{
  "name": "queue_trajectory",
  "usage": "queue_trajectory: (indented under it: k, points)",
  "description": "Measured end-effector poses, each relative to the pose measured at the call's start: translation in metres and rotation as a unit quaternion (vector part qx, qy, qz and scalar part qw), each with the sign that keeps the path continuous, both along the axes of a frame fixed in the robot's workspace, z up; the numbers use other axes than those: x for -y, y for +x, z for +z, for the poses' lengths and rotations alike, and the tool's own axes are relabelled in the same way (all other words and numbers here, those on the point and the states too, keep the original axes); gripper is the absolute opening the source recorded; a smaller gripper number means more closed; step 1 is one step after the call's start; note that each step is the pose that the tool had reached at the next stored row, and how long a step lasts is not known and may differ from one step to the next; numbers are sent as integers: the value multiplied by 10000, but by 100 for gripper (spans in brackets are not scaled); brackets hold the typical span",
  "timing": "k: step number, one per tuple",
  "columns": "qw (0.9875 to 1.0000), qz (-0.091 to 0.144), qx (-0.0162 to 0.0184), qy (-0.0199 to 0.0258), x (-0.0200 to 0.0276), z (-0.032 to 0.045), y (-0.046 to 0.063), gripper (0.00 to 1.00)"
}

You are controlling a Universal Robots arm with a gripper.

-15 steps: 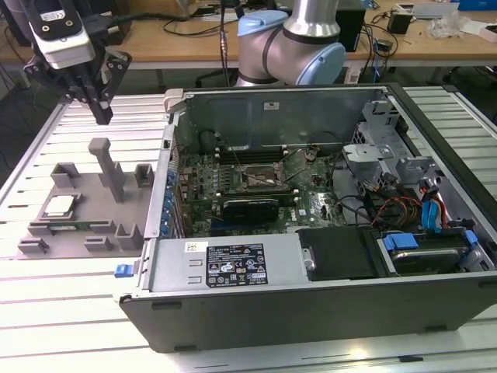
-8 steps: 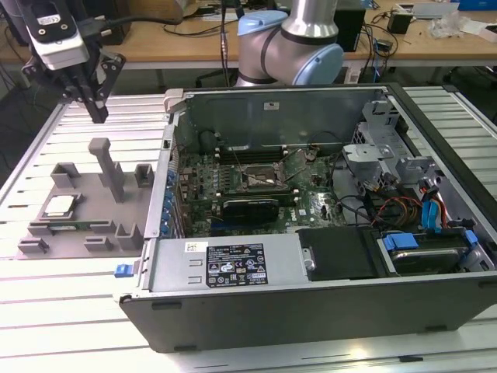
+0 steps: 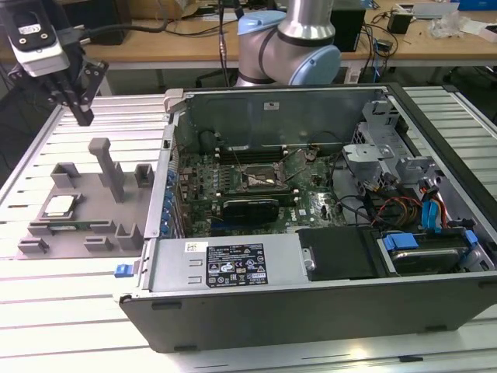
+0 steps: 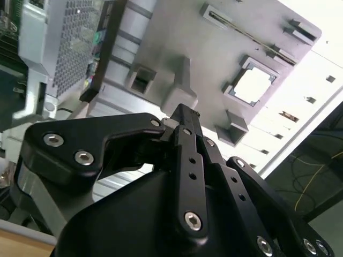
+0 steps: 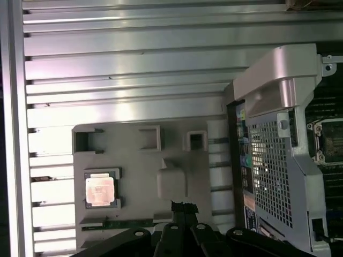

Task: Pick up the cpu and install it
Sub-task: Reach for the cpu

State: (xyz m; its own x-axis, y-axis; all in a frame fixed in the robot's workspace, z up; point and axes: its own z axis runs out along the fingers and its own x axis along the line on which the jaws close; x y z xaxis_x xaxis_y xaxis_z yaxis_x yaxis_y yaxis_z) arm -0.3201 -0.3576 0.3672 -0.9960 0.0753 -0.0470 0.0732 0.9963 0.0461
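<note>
Hovering above the flat grey plastic fixture plate (image 3: 87, 185), the black gripper (image 3: 84, 116) has its fingers pressed together, carrying nothing. The cpu (image 3: 60, 205), a small square silver-topped chip, lies in a recess of that plate. At the exterior view's right of the plate, the open grey metal computer case (image 3: 326, 311) holds the black-framed socket (image 3: 260, 183). This looks like the approach stage: the pick calls for spread fingers, squared over the chip.

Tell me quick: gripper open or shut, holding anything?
Gripper: shut, holding nothing. The shiny silver square cpu lies in the grey plastic fixture, apart from it.
</note>
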Motion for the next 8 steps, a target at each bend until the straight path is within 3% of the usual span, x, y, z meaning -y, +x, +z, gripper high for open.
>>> queue_trajectory:
  k: [8]
  points:
    - [10000,0,0,-6,-26,-110,-291,11]
